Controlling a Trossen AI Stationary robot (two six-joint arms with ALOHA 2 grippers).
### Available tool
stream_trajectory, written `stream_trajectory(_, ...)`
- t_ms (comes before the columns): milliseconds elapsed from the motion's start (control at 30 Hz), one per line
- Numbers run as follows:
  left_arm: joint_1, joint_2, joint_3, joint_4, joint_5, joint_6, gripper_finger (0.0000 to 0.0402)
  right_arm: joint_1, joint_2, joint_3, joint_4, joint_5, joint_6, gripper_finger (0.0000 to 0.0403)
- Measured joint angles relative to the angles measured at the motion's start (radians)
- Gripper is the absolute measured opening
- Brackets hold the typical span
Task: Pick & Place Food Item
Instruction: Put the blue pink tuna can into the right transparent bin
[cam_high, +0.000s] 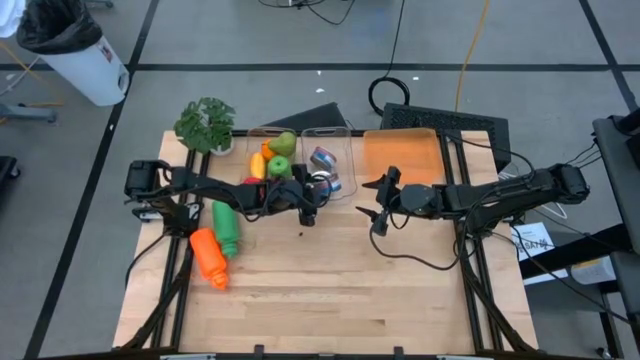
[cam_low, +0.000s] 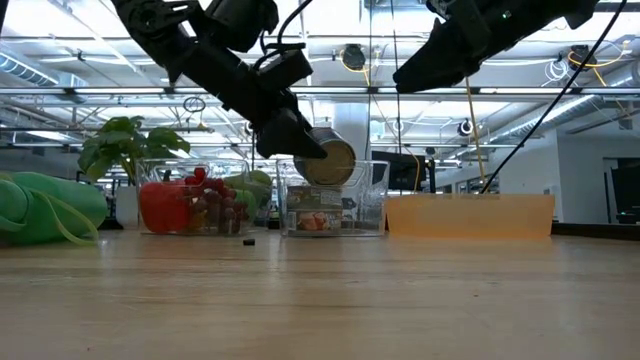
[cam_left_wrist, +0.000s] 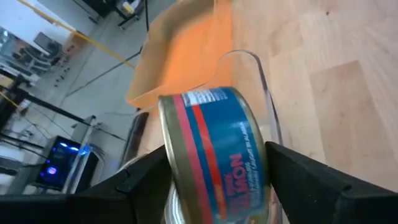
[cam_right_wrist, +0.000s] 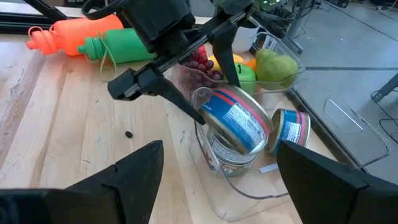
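A blue-and-red labelled salmon can (cam_left_wrist: 214, 146) hangs over the clear bin (cam_high: 340, 148) at the table's middle far side, with my left gripper (cam_left_wrist: 214, 177) shut on it. In the low view the can (cam_low: 332, 160) is at the level of the bin's rim. Other cans (cam_right_wrist: 289, 129) lie inside the bin. My right gripper (cam_right_wrist: 214, 186) hovers open over the table just right of the bin, with nothing between its fingers. An orange tray (cam_high: 402, 155) stands right of the bin. My left gripper pinches the can between its two fingers, one finger on each of its flat ends (cam_left_wrist: 166, 134). The fingers come slanting down from the table's left side. The can is lifted clear, tilted on its edge above the cans in the bin.
A second clear bin with fruit (cam_high: 277, 158) stands left of the can bin, and a potted plant (cam_high: 205, 125) at the far left. A green bottle (cam_high: 226, 226) and an orange bottle (cam_high: 210, 258) lie at the left. A small black speck (cam_high: 301, 236) lies on the bare wood.
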Motion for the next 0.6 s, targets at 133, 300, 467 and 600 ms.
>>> stream_trajectory(133,0.018,-0.002,0.0,0.006,-0.004,-0.015,0.0256,0.0,0.0,0.0,0.0,-0.002,0.025,0.0295)
stream_trajectory(300,0.056,-0.002,0.0,-0.011,-0.149,-0.045,0.0246,0.0,0.0,0.0,0.0,-0.003,0.036,0.0295)
stream_trajectory(467,0.08,-0.004,0.001,-0.062,-0.197,-0.038,0.0244,0.0,0.0,0.0,-0.008,-0.003,0.045,0.0295)
stream_trajectory(600,0.082,-0.001,-0.001,-0.076,-0.229,0.025,0.0232,0.0,0.0,0.0,-0.007,-0.003,0.046,0.0295)
